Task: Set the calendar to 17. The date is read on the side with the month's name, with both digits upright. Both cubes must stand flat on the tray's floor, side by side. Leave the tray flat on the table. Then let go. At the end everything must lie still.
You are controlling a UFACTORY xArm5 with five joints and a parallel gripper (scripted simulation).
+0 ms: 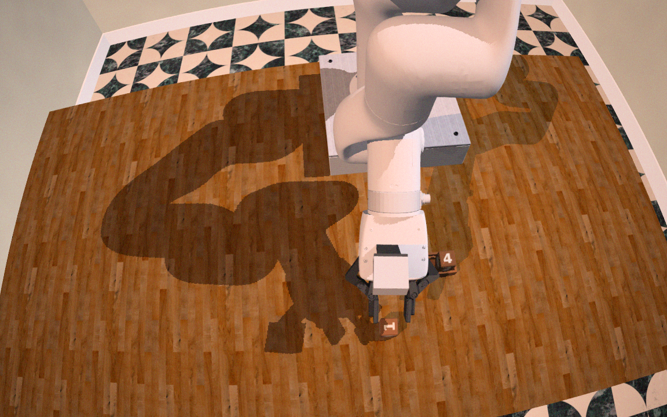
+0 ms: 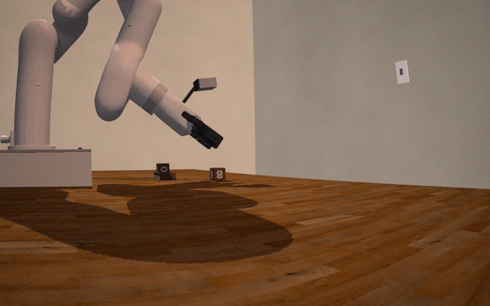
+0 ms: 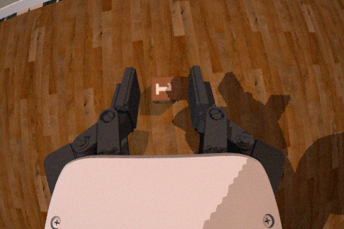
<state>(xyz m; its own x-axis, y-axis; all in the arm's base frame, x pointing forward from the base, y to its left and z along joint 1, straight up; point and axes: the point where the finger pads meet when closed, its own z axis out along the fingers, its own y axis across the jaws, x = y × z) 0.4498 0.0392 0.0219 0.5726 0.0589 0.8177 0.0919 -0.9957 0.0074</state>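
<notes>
A brown cube (image 1: 388, 327) (image 2: 217, 174) (image 3: 160, 89) stands flat on the table, away from the tray. Its top shows a 1 turned sideways; in the exterior view it shows an 8. My gripper (image 1: 392, 317) (image 2: 216, 143) (image 3: 163, 79) is open and empty, tilted forward and down, well above this cube. A second cube (image 1: 447, 259) (image 2: 162, 168) is at the dark brown tray (image 2: 170, 176), with a 4 on top and a 0 on one side. It rises above the tray's rim; its underside is hidden. Light lettering on the tray's end is too small to read.
The tray lies flat on the wooden table (image 1: 170, 337) (image 2: 353, 243), between the cube and the robot's metal base (image 1: 447, 129) (image 2: 29, 169). The arm and gripper partly cover the tray in the top view. Dark arm shadows cross the table.
</notes>
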